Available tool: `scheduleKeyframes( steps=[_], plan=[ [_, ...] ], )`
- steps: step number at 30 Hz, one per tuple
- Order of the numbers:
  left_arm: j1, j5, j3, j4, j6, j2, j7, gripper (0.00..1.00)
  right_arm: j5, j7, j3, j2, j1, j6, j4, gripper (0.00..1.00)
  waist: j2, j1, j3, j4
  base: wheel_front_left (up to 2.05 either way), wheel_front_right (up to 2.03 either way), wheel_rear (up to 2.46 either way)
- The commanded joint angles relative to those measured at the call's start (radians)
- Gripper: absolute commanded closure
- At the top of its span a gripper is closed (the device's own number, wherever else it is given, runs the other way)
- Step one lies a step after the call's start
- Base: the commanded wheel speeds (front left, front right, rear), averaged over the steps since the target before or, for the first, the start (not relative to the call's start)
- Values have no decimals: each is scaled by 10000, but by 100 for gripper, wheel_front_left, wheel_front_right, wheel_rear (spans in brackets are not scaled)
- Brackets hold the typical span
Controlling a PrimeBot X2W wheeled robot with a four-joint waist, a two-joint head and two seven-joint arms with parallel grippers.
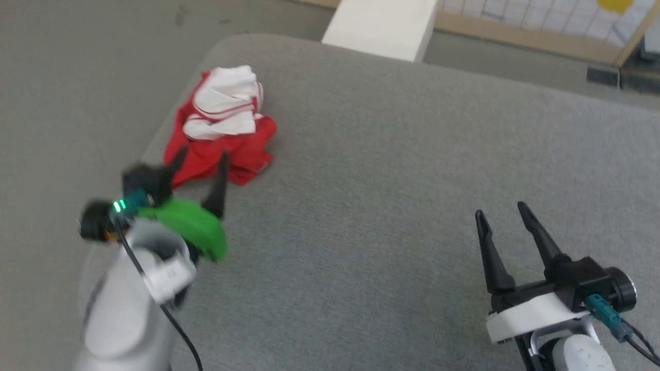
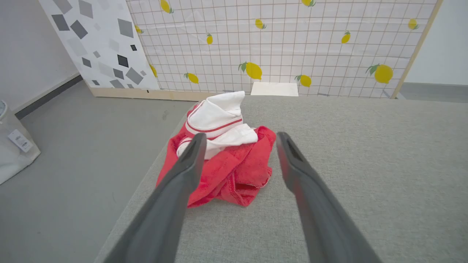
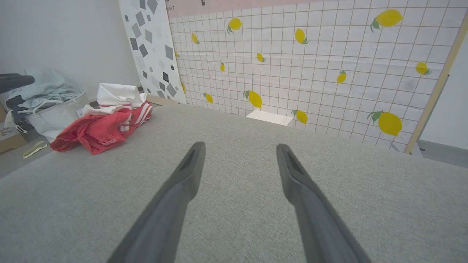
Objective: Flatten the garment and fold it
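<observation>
- The left gripper [image 1: 203,153] is nearest, at the end of its pale forearm. Its two fingers are spread apart and hold nothing.
- The garment [image 1: 221,129] lies just ahead of these fingertips. In the left wrist view the heap sits between the two fingers, and the left finger covers its near red edge. I cannot tell if a tip touches the cloth.
- The garment is a crumpled heap, with red cloth below and white parts with red stripes bunched on top. No lettering or number can be seen.
- It rests on the grey surface [image 1: 386,180], close to the edge that is to the left of the left gripper.
- The right gripper [image 1: 500,208] is also spread and empty, over bare surface. From it, the garment is well apart, ahead and to the left.
- Progress, as I judge it: nothing of the task is done. The garment is not spread, not flat, and no fold is made.
- What is left: to take the cloth, open the heap, smooth it flat, then fold it.
- The wide bare surface to the right of the left gripper seems enough room for spreading.
</observation>
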Motion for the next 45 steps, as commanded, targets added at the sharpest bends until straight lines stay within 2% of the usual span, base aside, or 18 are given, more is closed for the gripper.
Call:
scheduleKeyframes(
  steps=[1, 5, 10, 16, 23, 30, 31, 32, 35, 38, 45],
  plan=[
    [-645, -248, -45, 165, -90, 341, 416, 0, -123, -55, -59, 1, -225, -17, -80, 0, 0, -1, 1319, -946, 0, 0, 0],
    [-2089, -949, -400, 843, -143, 1350, 2113, 0, -269, -50, -165, 1, -489, -17, -178, 0, 0, -1, 1997, -1416, 0, 0, 0],
    [-3488, -2622, -1316, 1530, -150, 2837, 4081, 0, -252, -53, -276, 1, -856, -17, -306, 0, 0, -1, 2721, -1956, 0, 0, 0],
    [-4450, -4369, -2133, 2184, -151, 4175, 5588, 0, -143, -56, -252, 1, -1169, -17, -366, 0, 0, -1, 3370, -2495, 0, 0, 0],
    [-4745, -5398, -3085, 2896, -152, 5214, 6630, 0, -6, -57, -236, 1, -1315, -17, -447, 0, 0, -1, 3871, -2954, 0, 0, 0],
    [-4599, -6597, -3677, 3696, -152, 5502, 7562, 0, 65, -58, -275, 1, -1342, -17, -488, 0, 0, -1, 3989, -3104, 0, 0, 0],
    [-4562, -6750, -3738, 3752, -153, 5496, 7663, 60, 68, -58, -291, 1, -1339, -17, -484, 0, 0, -1, 3968, -3097, 0, 0, 0],
    [-4529, -6934, -3809, 3753, -153, 5492, 7719, 100, 68, -58, -316, 1, -1328, -17, -476, 0, 0, -1, 3926, -3080, 0, 0, 0],
    [-4529, -7206, -3888, 3745, -153, 5575, 7433, 100, 27, -58, -381, 1, -1309, -17, -453, 0, 0, -1, 3754, -2993, 0, 0, 0],
    [-4603, -7213, -3980, 3732, -153, 5677, 6688, 100, -9, -58, -407, 1, -1285, -17, -387, 0, 0, -1, 3416, -2883, 0, 0, 0],
    [-4821, -7736, -3785, 3436, -153, 5579, 4133, 100, 46, -58, -340, 1, -1000, -17, -93, 0, 0, -1, 2115, -2662, 0, 0, 0]
  ],
)
